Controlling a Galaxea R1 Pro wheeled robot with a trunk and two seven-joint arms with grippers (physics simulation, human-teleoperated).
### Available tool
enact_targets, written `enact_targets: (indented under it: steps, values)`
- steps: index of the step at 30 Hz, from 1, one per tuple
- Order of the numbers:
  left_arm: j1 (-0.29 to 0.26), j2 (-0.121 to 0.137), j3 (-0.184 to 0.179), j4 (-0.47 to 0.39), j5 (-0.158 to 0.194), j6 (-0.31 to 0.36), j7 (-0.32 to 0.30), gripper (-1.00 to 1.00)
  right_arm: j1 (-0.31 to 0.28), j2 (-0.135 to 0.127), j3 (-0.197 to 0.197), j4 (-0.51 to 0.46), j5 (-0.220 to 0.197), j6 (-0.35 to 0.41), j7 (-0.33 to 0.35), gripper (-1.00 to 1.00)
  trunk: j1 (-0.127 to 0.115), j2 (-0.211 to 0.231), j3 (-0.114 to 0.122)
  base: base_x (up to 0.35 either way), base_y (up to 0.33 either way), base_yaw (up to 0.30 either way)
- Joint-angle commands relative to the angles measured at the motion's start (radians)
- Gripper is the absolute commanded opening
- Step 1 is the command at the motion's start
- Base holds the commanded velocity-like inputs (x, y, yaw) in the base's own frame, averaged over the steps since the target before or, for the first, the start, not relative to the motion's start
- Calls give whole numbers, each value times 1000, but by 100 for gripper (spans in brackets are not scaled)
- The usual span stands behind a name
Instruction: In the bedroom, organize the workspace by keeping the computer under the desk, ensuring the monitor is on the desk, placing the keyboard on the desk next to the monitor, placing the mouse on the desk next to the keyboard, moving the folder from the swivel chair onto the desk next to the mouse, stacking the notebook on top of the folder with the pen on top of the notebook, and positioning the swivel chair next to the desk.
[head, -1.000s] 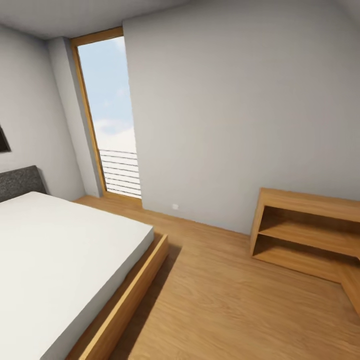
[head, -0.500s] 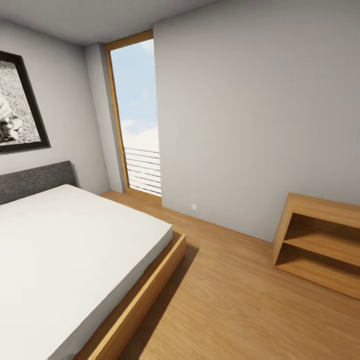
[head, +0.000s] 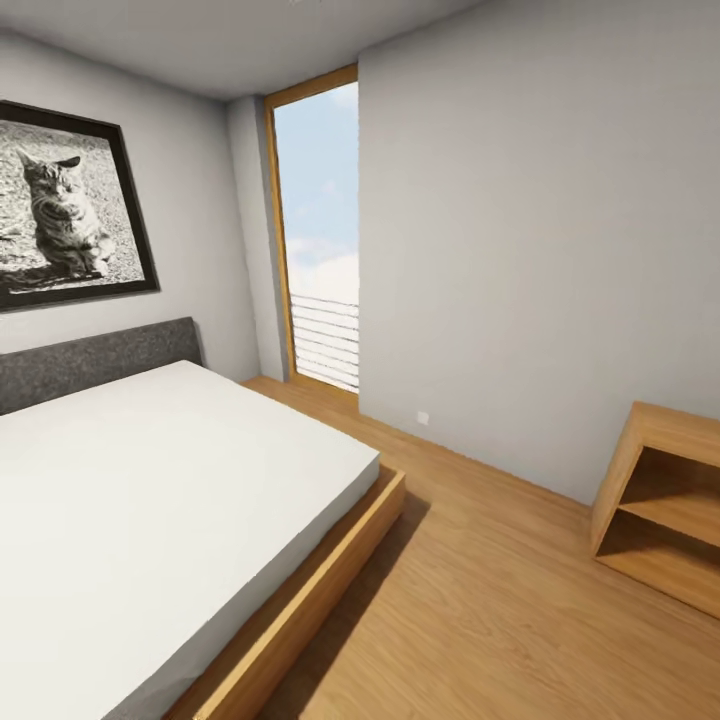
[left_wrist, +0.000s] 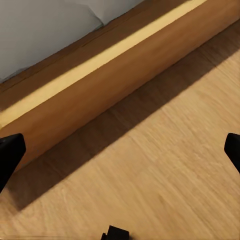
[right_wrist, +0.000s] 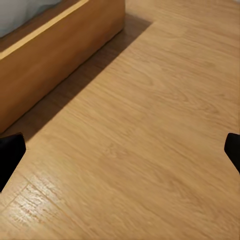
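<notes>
Bedroom interior: white-mattressed bed (head: 170, 480) on wooden floor (head: 500, 620), grey walls (head: 530, 230), framed cat picture (head: 65, 205), tall window (head: 320, 240), open wooden shelf unit (head: 665, 500) at right.

floor (head: 520, 620): wood planks, light satin sheen | bed frame (head: 330, 590): smooth wood, matt | mattress (head: 150, 480): white cloth, matt | headboard (head: 90, 360), behind mattress: grey rough fabric | shelf unit (head: 665, 500): smooth matt wood | walls (head: 530, 250): matt paint
</notes>
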Motion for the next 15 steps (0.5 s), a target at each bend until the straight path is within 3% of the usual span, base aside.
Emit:
enact_targets:
  steps: [1, 7, 15]
  values:
    - [0, 0, -2, 0, 6, -2, 1, 100, -1, 0, 1, 0, 2, -3, -1, 100, -4, 6, 2, 0, 0, 91]
    - [0, 0, -1, 0, 6, -2, 2, 100, -1, 2, 5, 23, 4, -3, 2, 100, -27, 48, 21, 0, 0, 67]
    - [0, 0, -1, 1, 6, 2, 2, 100, -1, 2, 6, 56, 6, -2, 1, 100, -58, 104, 46, 0, 0, 248]
